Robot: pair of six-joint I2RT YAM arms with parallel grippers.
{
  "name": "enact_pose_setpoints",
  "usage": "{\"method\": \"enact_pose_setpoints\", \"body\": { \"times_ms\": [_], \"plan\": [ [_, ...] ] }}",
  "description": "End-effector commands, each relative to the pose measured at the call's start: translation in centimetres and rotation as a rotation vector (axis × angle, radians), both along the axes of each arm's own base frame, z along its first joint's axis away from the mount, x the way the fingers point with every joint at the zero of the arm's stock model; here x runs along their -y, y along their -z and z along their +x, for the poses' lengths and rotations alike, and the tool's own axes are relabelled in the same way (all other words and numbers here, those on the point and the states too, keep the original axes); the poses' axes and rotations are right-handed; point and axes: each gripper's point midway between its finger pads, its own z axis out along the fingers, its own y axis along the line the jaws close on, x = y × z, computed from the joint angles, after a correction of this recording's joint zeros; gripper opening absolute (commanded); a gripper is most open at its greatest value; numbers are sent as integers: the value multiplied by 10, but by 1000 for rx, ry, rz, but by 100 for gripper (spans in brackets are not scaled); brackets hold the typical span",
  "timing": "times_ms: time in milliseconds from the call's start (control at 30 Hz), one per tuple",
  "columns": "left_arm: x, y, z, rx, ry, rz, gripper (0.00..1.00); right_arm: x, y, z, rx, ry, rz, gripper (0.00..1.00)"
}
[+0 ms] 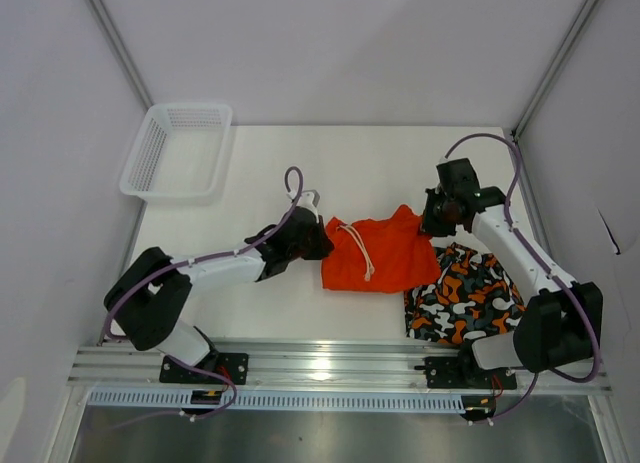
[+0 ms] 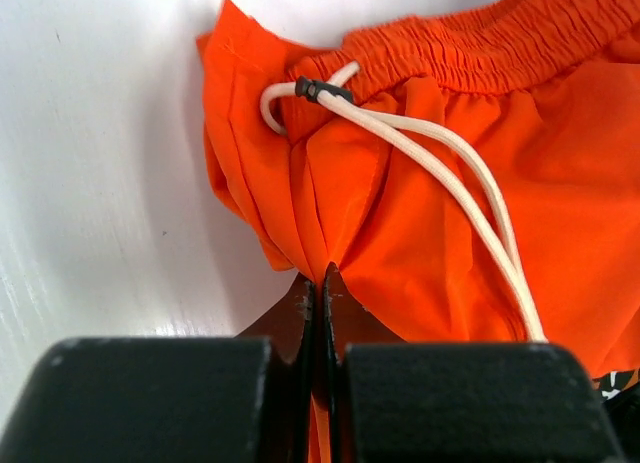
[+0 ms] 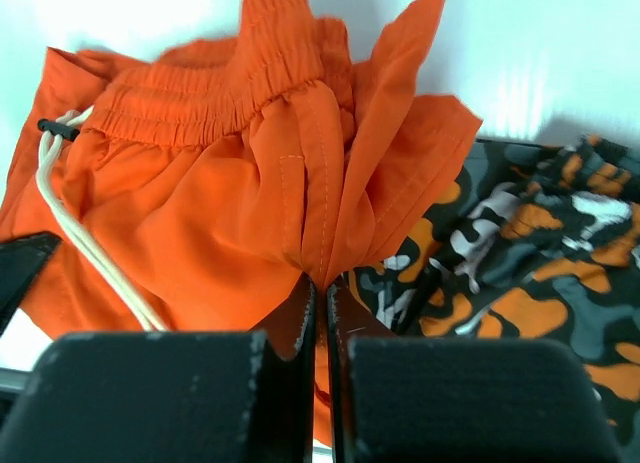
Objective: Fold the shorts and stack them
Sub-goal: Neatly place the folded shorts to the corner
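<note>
A white table top (image 1: pixel 300 303) sits between pale walls, with an aluminium rail (image 1: pixel 340 363) along the bottom of the overhead frame where both arm bases are bolted. A white plastic mesh basket (image 1: pixel 178 148) lies at the upper left, well apart from everything else.

The plain bright orange fabric shorts (image 1: pixel 385 253) lie at the middle of the frame, their white drawstring (image 1: pixel 360 248) trailing across the front. The left gripper (image 1: pixel 322 243) comes in from the left and is clamped on the garment's left edge; in its wrist view the jaws meet on a pinched fold of orange cloth. The right gripper (image 1: pixel 432 223) grips the upper right corner – its jaws are closed too, with fabric bunched up above them.

The shorts blotched in orange, black, white and grey (image 1: pixel 465 298) lie crumpled at the lower right, touching the orange pair – the right forearm crosses above their right side.
</note>
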Motion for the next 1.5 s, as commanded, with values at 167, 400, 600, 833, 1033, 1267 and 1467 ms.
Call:
{"method": "enact_pose_setpoints", "body": {
  "times_ms": [167,400,600,833,1033,1267,1467],
  "plan": [
    [-11,0,-6,-15,-7,-42,0,-45,20,10,-57,-118,109,0],
    [-53,55,-31,-154,-31,-70,0,-121,75,-34,-165,-293,129,0],
    [-73,86,-57,-213,-46,-31,0,-123,104,-50,-212,-283,108,4],
    [-80,63,-48,-147,-64,-14,43,-107,100,-49,-186,-239,84,34],
    [-94,33,-32,-65,-97,4,82,-89,86,-48,-129,-176,116,64],
    [-94,35,-13,-53,-86,-51,92,-81,94,-42,-105,-139,179,75],
    [-82,41,-4,-40,-50,-82,93,-84,102,-32,-85,-143,232,76]
  ]
}}
